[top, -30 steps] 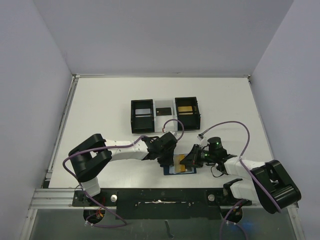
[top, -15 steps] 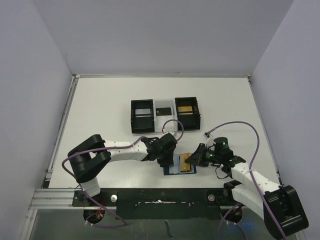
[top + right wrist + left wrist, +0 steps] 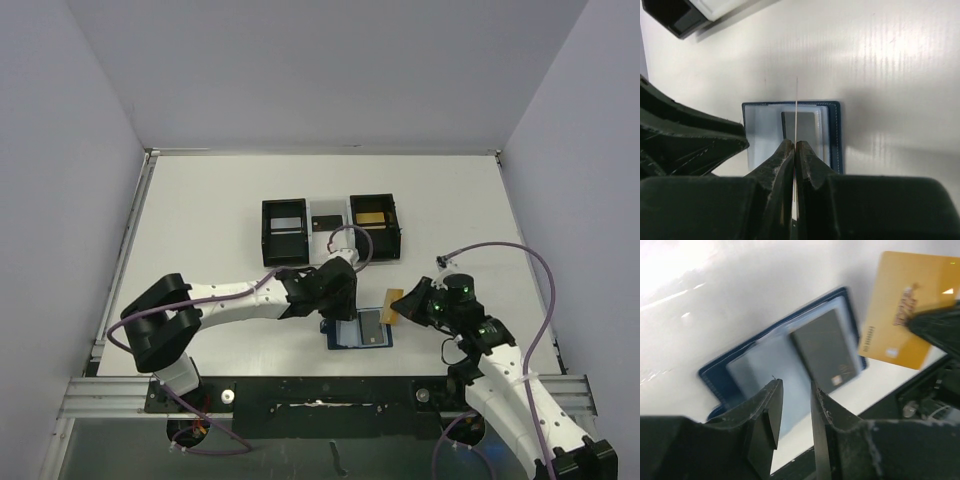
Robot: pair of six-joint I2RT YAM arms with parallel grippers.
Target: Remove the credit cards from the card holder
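Right of the card holder (image 3: 835, 135), right jaws are pinching the gold card (image 3: 900, 300), now pulled clear; left jaws, shut before, are parting slightly over the holder.

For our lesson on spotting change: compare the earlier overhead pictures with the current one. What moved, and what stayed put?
The right claw, shut on the gold card, pulled it rightwards out of the card holder. The left claw, by the holder, eased its fingers slightly open. The holder, the grey card in it and the black boxes stayed put.
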